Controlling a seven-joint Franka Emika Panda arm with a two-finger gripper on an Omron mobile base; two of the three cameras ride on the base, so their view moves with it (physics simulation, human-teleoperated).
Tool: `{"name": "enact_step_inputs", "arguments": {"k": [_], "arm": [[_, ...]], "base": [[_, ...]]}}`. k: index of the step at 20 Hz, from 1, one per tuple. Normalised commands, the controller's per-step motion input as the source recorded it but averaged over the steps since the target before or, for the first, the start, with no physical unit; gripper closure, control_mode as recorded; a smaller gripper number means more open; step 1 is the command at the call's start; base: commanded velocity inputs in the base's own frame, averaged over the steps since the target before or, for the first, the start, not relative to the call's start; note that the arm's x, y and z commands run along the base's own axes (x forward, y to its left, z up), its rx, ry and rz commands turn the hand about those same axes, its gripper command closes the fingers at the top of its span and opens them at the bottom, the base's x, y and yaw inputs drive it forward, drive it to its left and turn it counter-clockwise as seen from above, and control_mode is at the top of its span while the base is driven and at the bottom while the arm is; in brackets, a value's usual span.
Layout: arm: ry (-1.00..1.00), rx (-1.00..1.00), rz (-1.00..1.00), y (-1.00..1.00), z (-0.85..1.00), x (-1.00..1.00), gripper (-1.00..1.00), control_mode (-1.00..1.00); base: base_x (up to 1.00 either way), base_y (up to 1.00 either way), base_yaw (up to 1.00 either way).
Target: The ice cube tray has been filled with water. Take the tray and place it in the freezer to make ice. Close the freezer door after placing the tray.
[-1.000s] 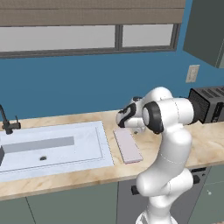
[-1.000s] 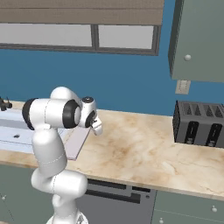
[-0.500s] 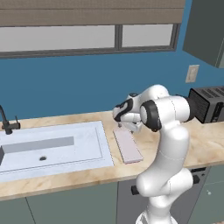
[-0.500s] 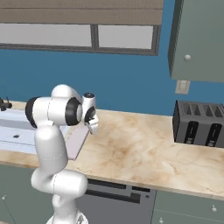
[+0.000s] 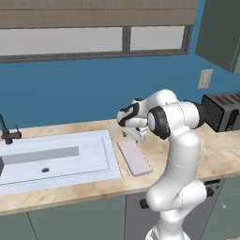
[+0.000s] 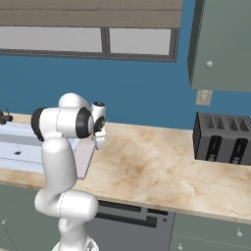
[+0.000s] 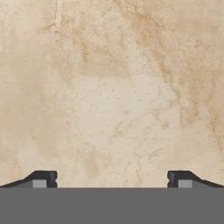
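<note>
Counter (image 7: 113, 87) beige marbled stone, matt; toaster (image 6: 223, 139) dark metal

You are looking at a kitchen countertop (image 6: 162, 171) showing beige marble with tan and rusty veining. The ice cube tray (image 5: 134, 157) is showing pale pinkish-lilac beside the white sink basin (image 5: 56, 159). The far wall (image 5: 70, 93) is showing deep blue, the toaster (image 6: 223, 139) at the right dark grey, the cabinets (image 6: 220, 44) grey-green.
</note>
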Motion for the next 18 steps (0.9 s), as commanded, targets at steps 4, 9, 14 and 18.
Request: {"name": "enact_step_inputs", "arguments": {"k": [4,9,14,18], "arm": [[0.10,0.06,-0.17,0.55,-0.42,-0.45,-1.00,-1.00],[0.05,0.04,-0.13,0.51,-0.46,-0.71,-1.00,-1.00],[0.01,0.03,-0.11,0.53,-0.40,-0.76,-1.00,-1.00],[0.00,0.03,-0.11,0.56,-0.39,-0.75,-1.00,-1.00]], "base": [[0.00,0.00,0.00],[0.00,0.00,0.00],[0.00,0.00,0.00],[0.00,0.00,0.00]]}}
